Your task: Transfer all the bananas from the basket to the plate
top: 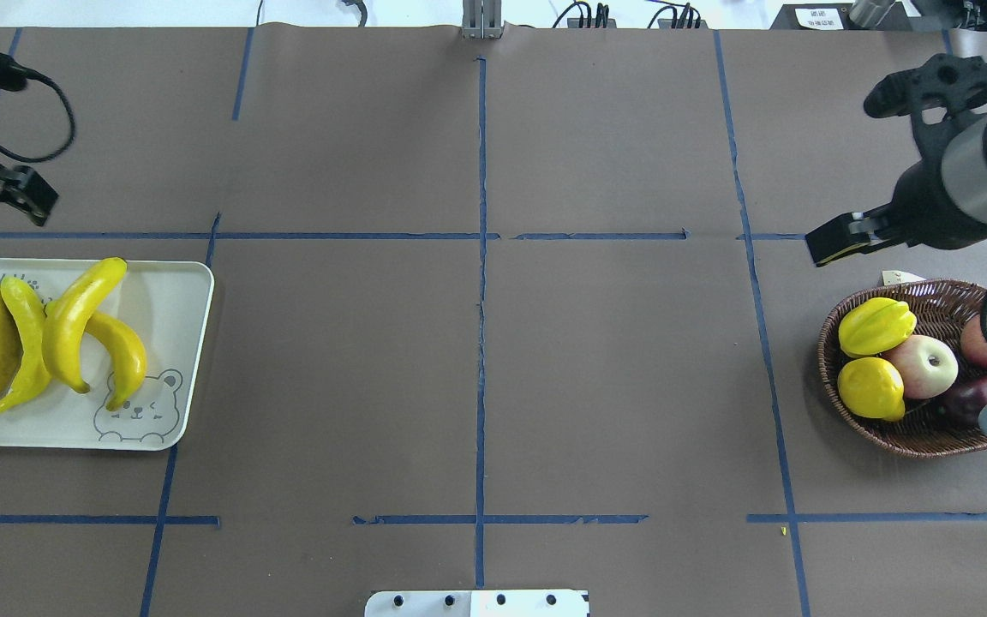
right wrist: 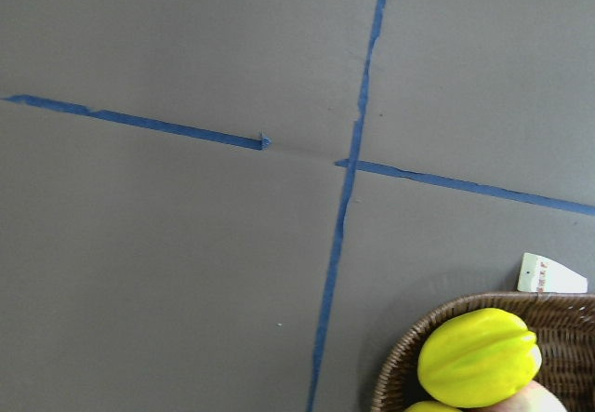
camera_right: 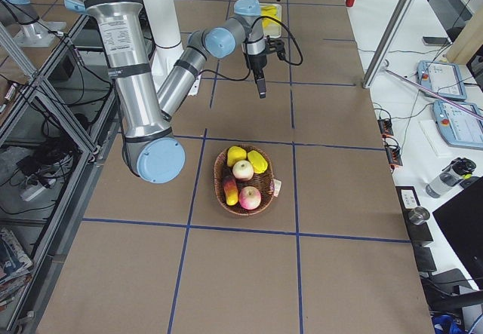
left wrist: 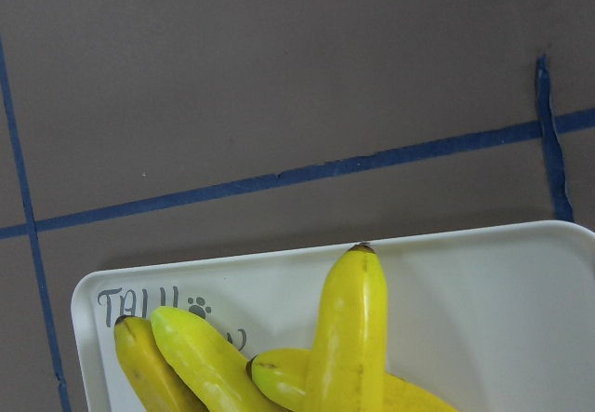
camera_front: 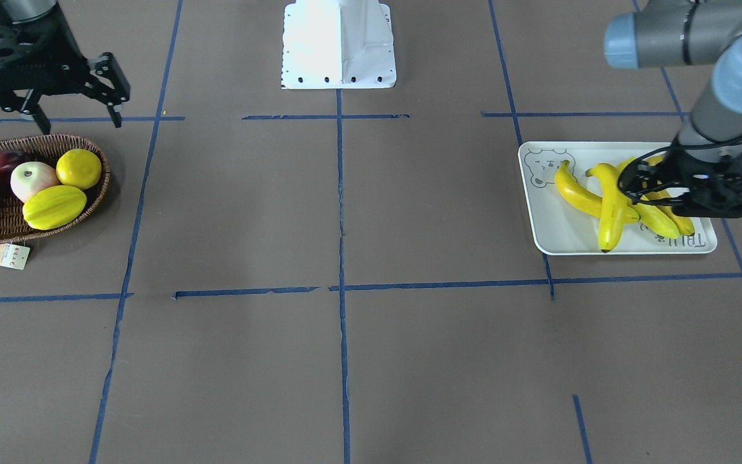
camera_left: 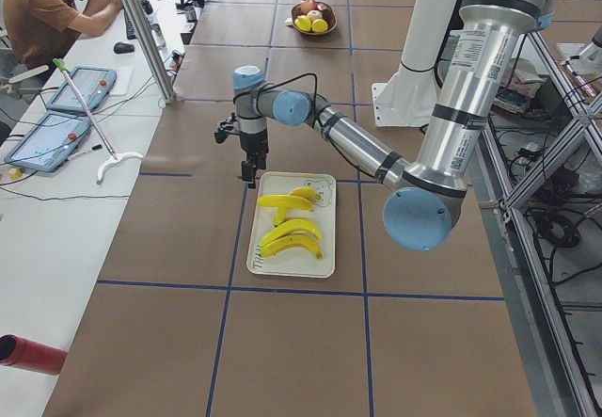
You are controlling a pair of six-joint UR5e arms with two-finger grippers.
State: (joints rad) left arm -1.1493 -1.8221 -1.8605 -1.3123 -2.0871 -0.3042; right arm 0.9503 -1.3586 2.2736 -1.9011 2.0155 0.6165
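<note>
I count all four bananas [top: 65, 330] on the plate [top: 176, 300] at the left, under the left gripper [camera_front: 699, 196]; its jaws are apart. The right gripper [camera_front: 80, 121], jaws apart, hangs beside the basket [top: 922, 447], which holds no banana.

Plate [top: 181, 296]: left side of table [top: 476, 386].
Bananas [top: 74, 326]: four, all lying on it, overlapping.
Basket [top: 918, 444]: right side, other fruit [top: 922, 364] inside.
</note>
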